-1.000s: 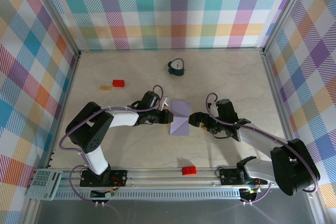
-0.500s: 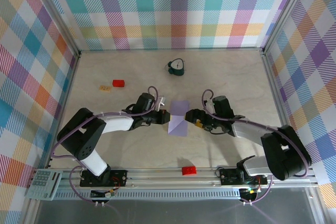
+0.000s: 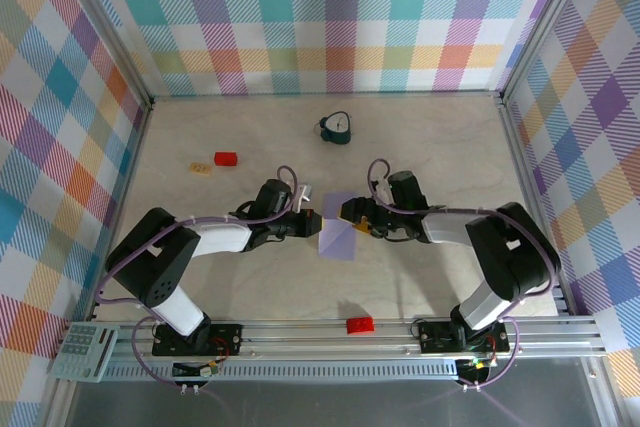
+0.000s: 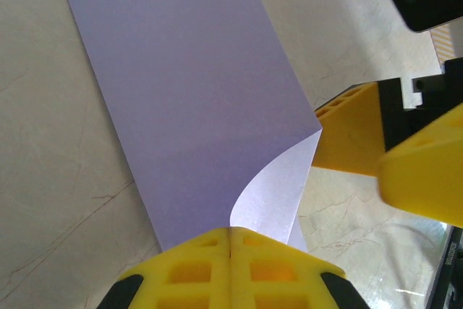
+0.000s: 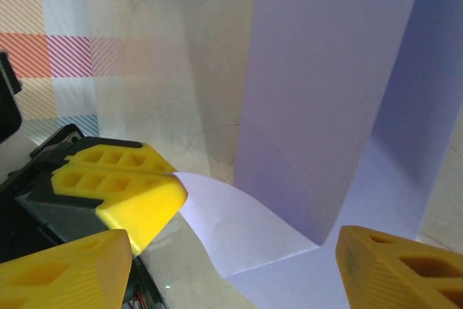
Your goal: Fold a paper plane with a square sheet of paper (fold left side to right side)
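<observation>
**Lavender paper pinched at one corner, second arm closing in**

Seen from above, the pale lavender square sheet of thin paper (image 3: pixel 340 235) lies mid-worktop (image 3: pixel 450 147) between the two arms. The left fingers (image 3: pixel 313 219) meet its left edge and the right fingers (image 3: pixel 350 212) reach over its upper part. The dark teal clock-like object (image 3: pixel 337 127) sits well behind. A small red block (image 3: pixel 226 158) and a tan block (image 3: pixel 201 167) lie far to the left, and another red block (image 3: pixel 359 324) lies by the near rail. None of them looks to be in the fold's path.

In the left wrist view, the left fingers (image 4: pixel 230 251) are pressed together on the sheet's (image 4: pixel 188 77) nearest edge. The edge is lifted into a curl that shows its paler underside, probably to start carrying that side across. The right fingers (image 4: pixel 354 135) stand just beside the curl.

In the right wrist view, the right fingers (image 5: pixel 398 265) stand apart on either side of the raised flap (image 5: pixel 239 229), gripping nothing. The left fingers (image 5: pixel 123 186) hold its tip. The likeliest obstruction is the two sets of fingers crowding each other.
</observation>
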Motion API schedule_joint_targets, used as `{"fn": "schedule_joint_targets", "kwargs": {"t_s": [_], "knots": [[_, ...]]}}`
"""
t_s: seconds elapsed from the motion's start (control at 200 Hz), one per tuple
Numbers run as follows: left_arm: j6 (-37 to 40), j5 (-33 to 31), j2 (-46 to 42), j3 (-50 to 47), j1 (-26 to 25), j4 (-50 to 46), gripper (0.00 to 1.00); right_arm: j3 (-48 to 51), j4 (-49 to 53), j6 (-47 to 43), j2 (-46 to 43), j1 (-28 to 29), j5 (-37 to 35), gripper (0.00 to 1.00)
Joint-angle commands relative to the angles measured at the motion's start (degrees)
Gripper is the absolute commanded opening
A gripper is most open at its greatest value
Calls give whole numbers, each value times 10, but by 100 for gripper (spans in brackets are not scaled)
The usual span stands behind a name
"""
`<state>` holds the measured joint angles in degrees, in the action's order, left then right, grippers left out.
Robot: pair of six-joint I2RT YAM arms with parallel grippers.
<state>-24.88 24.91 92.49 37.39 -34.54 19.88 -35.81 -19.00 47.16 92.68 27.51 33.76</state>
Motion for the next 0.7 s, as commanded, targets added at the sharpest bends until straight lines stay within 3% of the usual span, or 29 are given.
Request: {"fn": "schedule_joint_targets", "kwargs": {"t_s": [0.0, 0.13, 0.3, 0.47, 0.565, 0.695], "knots": [[-6, 1, -12, -12, 9, 20, 5, -14, -38, 16, 22, 5, 17, 70], [-6, 2, -11, -15, 10, 24, 7, -17, -55, 21, 37, 11, 26, 58], [-6, 7, -31, -28, 17, 33, 21, -14, -50, 16, 41, 11, 18, 33], [-6, 3, -82, -51, 37, 32, 27, -9, -48, 5, 25, 10, 11, 6], [-6, -7, -130, -70, 48, 31, 30, -7, -44, -12, 0, 4, 6, 1], [-5, -32, -215, -96, 62, 21, 36, 0, -42, -40, -53, -12, 7, 0]]}}
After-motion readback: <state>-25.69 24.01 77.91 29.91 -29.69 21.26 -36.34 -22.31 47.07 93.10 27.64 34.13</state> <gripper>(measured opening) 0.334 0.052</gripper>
